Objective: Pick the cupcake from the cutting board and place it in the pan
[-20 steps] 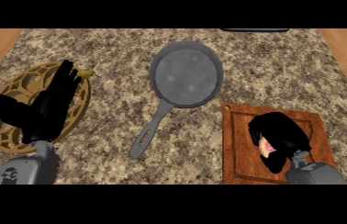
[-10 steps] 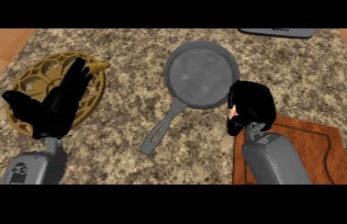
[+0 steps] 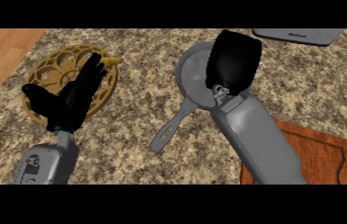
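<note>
At the view's left, the left hand (image 3: pixel 71 97) is resting with fingers straight and spread, lying over a round gold openwork trivet (image 3: pixel 51 71) on the speckled counter (image 3: pixel 142 103). In the middle, the grey pan (image 3: pixel 193 74) is sitting with its handle pointing toward the lower left. The right hand (image 3: pixel 234 62) is hovering over the pan's bowl, back turned up, so whether its fingers are curled I cannot tell. The cupcake is not showing anywhere. At the lower right, the wooden cutting board (image 3: pixel 315 152) is lying partly behind the right forearm.
</note>
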Tool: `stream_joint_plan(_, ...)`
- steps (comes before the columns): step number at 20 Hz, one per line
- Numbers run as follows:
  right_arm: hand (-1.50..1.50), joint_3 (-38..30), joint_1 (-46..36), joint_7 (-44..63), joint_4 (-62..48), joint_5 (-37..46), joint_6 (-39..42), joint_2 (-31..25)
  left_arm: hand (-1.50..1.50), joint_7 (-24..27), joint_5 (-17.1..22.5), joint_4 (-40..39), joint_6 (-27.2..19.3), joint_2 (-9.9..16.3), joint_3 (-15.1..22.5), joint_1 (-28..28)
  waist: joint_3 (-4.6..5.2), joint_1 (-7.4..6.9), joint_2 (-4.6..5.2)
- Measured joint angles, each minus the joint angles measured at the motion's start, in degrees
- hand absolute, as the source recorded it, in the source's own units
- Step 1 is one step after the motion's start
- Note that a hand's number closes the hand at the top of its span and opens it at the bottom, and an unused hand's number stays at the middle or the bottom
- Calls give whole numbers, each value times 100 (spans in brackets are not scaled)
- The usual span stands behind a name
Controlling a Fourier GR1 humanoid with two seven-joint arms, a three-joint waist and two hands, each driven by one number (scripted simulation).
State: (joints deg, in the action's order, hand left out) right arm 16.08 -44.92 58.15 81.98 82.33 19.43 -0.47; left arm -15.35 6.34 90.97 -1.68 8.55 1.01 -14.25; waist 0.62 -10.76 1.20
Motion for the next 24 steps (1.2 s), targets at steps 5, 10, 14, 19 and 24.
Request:
stream_joint_plan(5,150,-121,-995,435,-644,77,-156,-12,0,-20,-28,-72,4,-48,67,-139,-12,-80,28)
stream_joint_plan(10,150,-259,-1674,804,-1316,160,-386,-21,0,-15,-35,-174,0,-41,36,-239,-19,-39,46)
stream_joint_plan(14,150,-368,-2052,1016,-1795,125,-630,-25,0,-41,-64,-192,-80,-45,-13,-256,-31,81,25)
stream_joint_plan(19,150,-419,-2282,1158,-2244,72,-998,-27,0,41,-68,-314,-144,-9,-158,-223,-41,341,-3)
stream_joint_plan(24,150,-381,-2129,1120,-2554,-4,-1438,-27,0,113,-45,-304,-180,64,-318,-74,-50,562,-40)
